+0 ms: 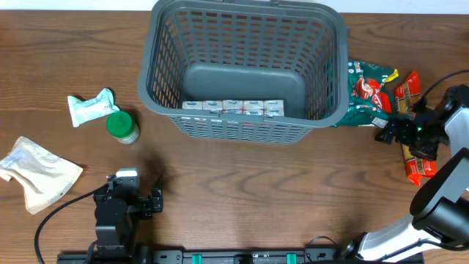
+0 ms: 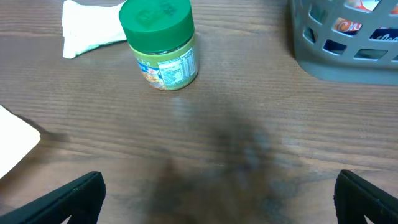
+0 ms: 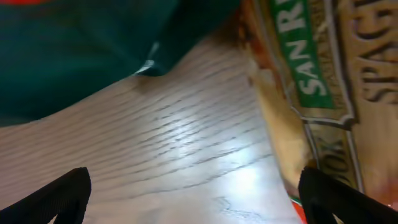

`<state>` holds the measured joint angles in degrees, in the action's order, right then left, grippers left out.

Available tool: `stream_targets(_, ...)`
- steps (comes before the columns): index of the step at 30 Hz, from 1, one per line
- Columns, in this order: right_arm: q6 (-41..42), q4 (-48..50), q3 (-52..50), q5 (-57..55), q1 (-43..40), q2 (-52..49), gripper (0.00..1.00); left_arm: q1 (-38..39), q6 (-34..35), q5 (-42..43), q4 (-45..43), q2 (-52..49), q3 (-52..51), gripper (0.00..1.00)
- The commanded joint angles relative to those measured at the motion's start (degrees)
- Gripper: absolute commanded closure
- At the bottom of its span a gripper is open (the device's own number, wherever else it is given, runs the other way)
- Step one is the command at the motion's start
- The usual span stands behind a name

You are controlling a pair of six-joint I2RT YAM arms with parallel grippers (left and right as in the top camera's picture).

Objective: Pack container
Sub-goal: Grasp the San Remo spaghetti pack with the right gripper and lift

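Left: a beige pouch [image 1: 37,172], white packet [image 1: 89,108] and green-lidded jar [image 1: 122,126] lie unpacked; the left gripper [image 2: 217,194] is spread wide, empty; centre, the container [image 1: 165,59] holds only a row of cartons [image 1: 233,108] — packing looks barely begun; right, the green bag [image 1: 366,92] and spaghetti pack [image 1: 414,136] sit outside — the right gripper [image 3: 196,196] gapes between them.

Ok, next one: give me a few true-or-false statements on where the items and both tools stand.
1. The basket holds a row of white cartons. True.
2. The jar is in the basket. False: it stands on the table, left of the basket.
3. The left tool is shut on the jar. False: it is open and empty, with the jar beyond it.
4. The right tool is open beside the spaghetti. True.
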<state>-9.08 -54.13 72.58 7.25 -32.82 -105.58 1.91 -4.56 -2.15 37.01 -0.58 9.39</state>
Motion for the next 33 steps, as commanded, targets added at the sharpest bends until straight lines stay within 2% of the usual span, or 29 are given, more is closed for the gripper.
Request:
stream_targets(1,2.95,0.59,-0.33,-4.72,-0.28,-0.07,0.08,-0.35,-0.37,-1.29,-0.02,0.35,-0.48,0.01)
stream_targets(11,4.85,1.22,0.37,-7.08,-2.40,-0.04,0.07,-0.35,-0.35,-1.29,0.00,0.35,-0.48,0.01)
stream_targets(16,5.14,0.50,1.95,-4.61,-3.72,-0.04,0.06,-0.35,-0.37,-1.29,-0.02,0.35,-0.48,0.01)
stream_targets(23,-2.78,-2.60,2.62,6.34,-1.53,0.39,0.05,-0.35,-0.37,-1.29,0.00,0.35,-0.48,0.01)
stream_targets(33,-6.43,-7.50,9.49,6.84,0.87,5.79,0.03,-0.35,-0.37,-1.29,-0.02,0.35,-0.48,0.01)
